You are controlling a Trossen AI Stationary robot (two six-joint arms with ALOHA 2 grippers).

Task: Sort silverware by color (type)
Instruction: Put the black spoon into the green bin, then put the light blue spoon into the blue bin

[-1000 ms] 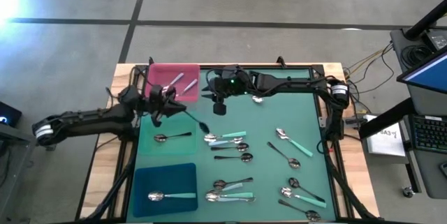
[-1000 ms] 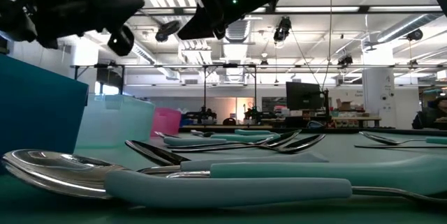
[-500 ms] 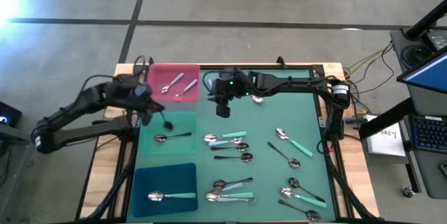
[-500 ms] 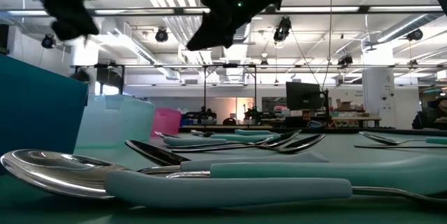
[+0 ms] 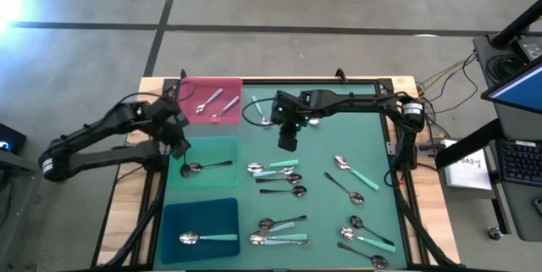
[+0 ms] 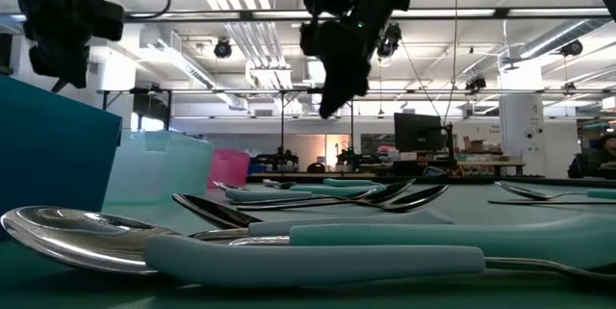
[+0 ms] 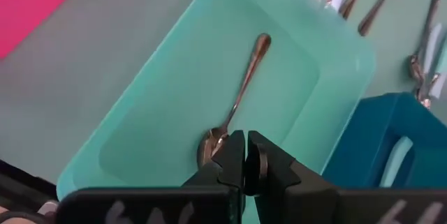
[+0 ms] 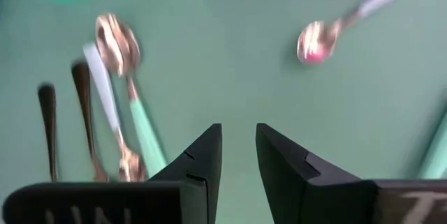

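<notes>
Silverware [image 5: 284,170] scattered mid-desk toward right edge: shiny heads, teal, black or silver handles. One spoon [image 7: 234,109] in mint tray [image 7: 174,133]. Left claw [image 7: 246,165] clenched, holding another spoon, above that spoon. Right claw [image 8: 237,147] slightly parted, empty, hovering over desk near far edge.

Industrial lab hall: ceiling ducts [image 6: 252,20], monitors [image 6: 420,134], concrete floor [image 5: 322,18].

Overhead shot is evenly lit, with hard white glare blown out at the upper left. Low view has bright ceiling strip lights [image 6: 241,20]; right wrist picture is motion-blurred, spoons smeared.
</notes>
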